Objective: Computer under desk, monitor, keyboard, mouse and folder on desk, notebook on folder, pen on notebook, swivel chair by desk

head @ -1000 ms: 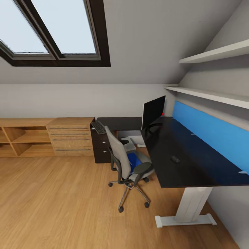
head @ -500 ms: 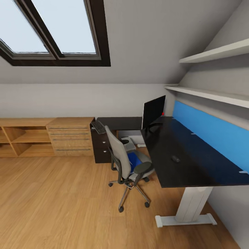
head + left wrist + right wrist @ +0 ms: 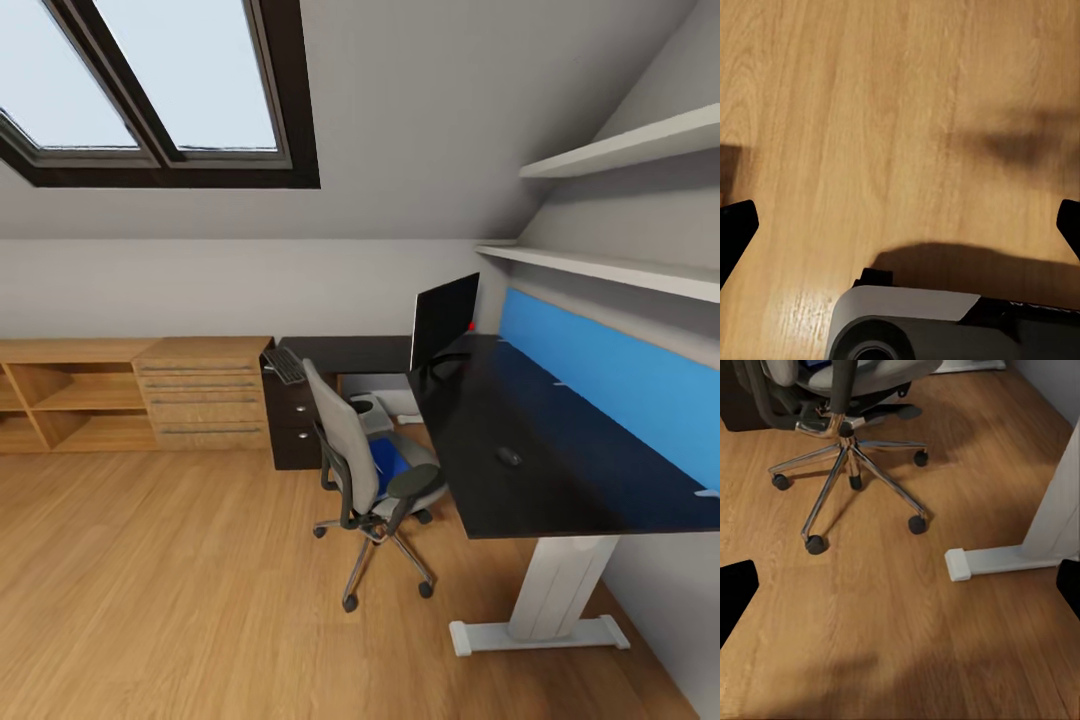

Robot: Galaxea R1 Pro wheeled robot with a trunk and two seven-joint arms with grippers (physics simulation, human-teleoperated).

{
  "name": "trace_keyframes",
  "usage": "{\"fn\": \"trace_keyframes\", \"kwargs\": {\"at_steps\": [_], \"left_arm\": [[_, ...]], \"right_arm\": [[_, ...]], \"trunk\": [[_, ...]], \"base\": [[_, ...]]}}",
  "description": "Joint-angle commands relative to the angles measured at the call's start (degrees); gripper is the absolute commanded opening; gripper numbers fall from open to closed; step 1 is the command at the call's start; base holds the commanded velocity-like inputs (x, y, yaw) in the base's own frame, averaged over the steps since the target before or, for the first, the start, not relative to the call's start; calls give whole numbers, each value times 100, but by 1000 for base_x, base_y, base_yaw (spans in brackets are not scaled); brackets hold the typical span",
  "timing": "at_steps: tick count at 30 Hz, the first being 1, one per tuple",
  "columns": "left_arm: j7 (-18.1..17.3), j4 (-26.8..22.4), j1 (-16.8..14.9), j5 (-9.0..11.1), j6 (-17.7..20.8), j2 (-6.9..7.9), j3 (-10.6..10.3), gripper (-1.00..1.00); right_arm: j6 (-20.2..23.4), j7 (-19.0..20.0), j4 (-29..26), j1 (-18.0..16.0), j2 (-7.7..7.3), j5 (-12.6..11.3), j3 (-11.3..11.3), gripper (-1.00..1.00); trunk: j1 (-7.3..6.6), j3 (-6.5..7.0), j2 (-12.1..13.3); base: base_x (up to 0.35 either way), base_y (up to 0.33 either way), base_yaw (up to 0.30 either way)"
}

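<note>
The swivel chair [image 3: 368, 470] is seen beside the black desk [image 3: 520, 470], with the blue folder [image 3: 388, 462] lying on its seat. The monitor [image 3: 443, 322] and mouse [image 3: 508, 456] are set on the desk, the keyboard [image 3: 284, 366] at its far end. Both grippers, left [image 3: 900, 225] and right [image 3: 900, 585], are spread wide over the wood floor [image 3: 870, 112], nothing held.

Attic home office, sloped ceiling, skylights [image 3: 150, 80], wood floor [image 3: 150, 600], desk [image 3: 520, 470], monitor [image 3: 444, 320], swivel chair [image 3: 362, 465]
</note>
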Motion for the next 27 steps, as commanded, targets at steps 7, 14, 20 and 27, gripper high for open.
{"fn": "trace_keyframes", "kwargs": {"at_steps": [7,14,20,27], "left_arm": [[-15,-54,-2,528,18,24,32,100],[-12,-214,-2,744,20,46,37,100],[-23,-218,-2,747,33,14,27,100],[-29,-205,-2,738,25,9,19,100]], "right_arm": [[14,-45,242,-3,13,302,73,100],[15,-52,328,-2,-26,300,61,100],[18,-58,322,-3,-95,299,59,100],[19,-56,323,-4,-105,299,64,100]], "trunk": [[155,-133,-286],[308,-258,-567],[440,-366,-808],[594,-492,-1088]], "base": [[0,0,0],[0,0,0],[0,0,0],[0,0,0]]}}
